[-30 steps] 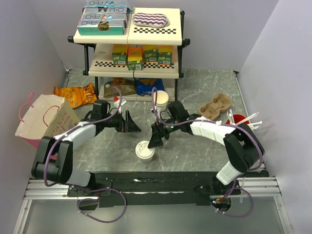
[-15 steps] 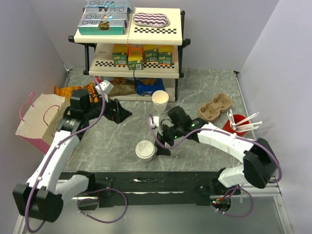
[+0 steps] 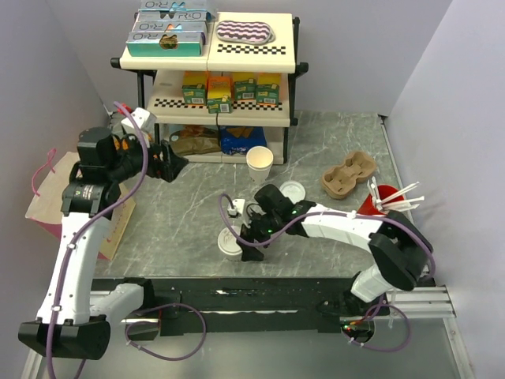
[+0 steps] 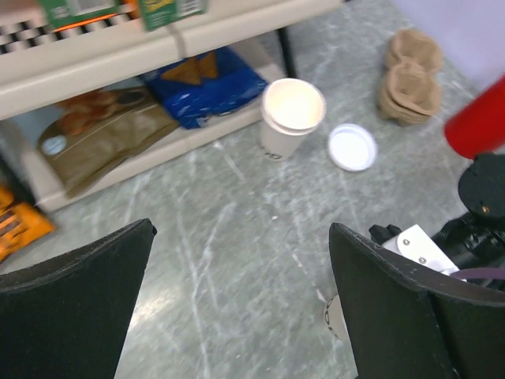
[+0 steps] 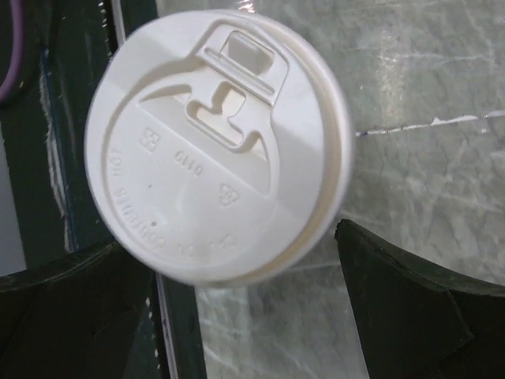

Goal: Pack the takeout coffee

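Lid [image 5: 215, 146] facing up, the takeout coffee [image 3: 230, 245] stands upright, axis vertical.

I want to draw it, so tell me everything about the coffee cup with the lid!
The takeout coffee is a cream-white paper cup standing upright on the grey marbled table, near its front edge. Its round white plastic lid is on, with a raised sip tab and tiny embossed letters. The right gripper is open over it, a finger each side; touching or not, I cannot tell.

Right claw [image 3: 251, 243] has closed in on the takeout coffee [image 3: 229, 244]; left claw [image 3: 170, 163] swung away leftward.
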### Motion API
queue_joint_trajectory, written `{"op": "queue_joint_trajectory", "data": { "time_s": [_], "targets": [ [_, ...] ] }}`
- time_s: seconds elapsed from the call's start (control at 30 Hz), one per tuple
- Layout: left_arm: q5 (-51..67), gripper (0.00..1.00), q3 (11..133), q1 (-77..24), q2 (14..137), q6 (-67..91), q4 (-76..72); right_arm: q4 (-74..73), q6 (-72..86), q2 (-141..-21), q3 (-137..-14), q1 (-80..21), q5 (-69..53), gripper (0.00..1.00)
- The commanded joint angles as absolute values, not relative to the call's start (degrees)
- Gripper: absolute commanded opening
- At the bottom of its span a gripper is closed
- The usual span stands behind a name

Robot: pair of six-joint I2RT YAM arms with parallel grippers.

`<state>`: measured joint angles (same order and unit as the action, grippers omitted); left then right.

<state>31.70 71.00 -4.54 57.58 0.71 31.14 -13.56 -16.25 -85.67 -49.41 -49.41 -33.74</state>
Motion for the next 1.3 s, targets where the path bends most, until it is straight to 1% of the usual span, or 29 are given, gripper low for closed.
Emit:
{"op": "queue_joint_trajectory", "data": {
  "time_s": [0.0,0.17,0.37,0.53,0.67,0.7,0.77,0.9,1.03,1.1,1.17,1.27],
  "targets": [
    [29.5,1.0,75.5,-1.5,56.8,-2.0,34.6,-6.3,-12.7,-90.7,-51.4,-50.1,-31.6,1.0],
    [29.3,0.99,76.3,-1.0,56.2,-1.2,34.5,-0.3,-12.2,-94.8,-52.5,-50.1,-30.3,1.0],
    [29.6,0.99,75.6,-0.2,54.8,-0.7,35.9,6.8,-7.0,-101.4,-58.5,-50.2,-29.6,0.99],
    [28.8,0.99,75.0,-0.2,53.7,-1.1,37.7,8.6,-1.8,-107.6,-67.6,-49.9,-27.5,0.99],
    [28.4,0.99,76.0,1.7,53.6,-1.6,40.1,8.4,4.5,-116.0,-75.7,-48.9,-25.8,1.0],
    [28.3,0.99,76.5,1.9,53.7,-1.6,41.3,7.2,5.1,-117.5,-79.6,-48.5,-25.2,1.0],
    [28.4,0.99,77.0,2.5,53.8,-1.8,42.4,6.6,6.0,-120.9,-82.4,-47.9,-23.9,1.0],
    [28.2,0.99,76.9,3.1,52.7,-2.2,44.2,7.1,5.6,-122.8,-83.4,-48.0,-21.2,1.0],
    [28.6,1.0,76.4,3.6,52.5,-1.5,44.2,6.8,6.1,-122.5,-82.6,-48.3,-24.0,0.99],
    [27.9,0.99,74.8,4.1,52.2,-0.1,43.4,5.6,5.8,-121.5,-82.7,-48.3,-24.4,0.99],
    [27.1,0.99,72.7,4.7,51.9,5.3,42.8,4.4,4.7,-119.5,-81.8,-48.1,-24.6,0.99],
    [25.9,0.99,68.2,5.1,51.9,5.4,42.8,2.4,2.0,-114.7,-78.6,-47.7,-25.0,0.99]
  ]
}}
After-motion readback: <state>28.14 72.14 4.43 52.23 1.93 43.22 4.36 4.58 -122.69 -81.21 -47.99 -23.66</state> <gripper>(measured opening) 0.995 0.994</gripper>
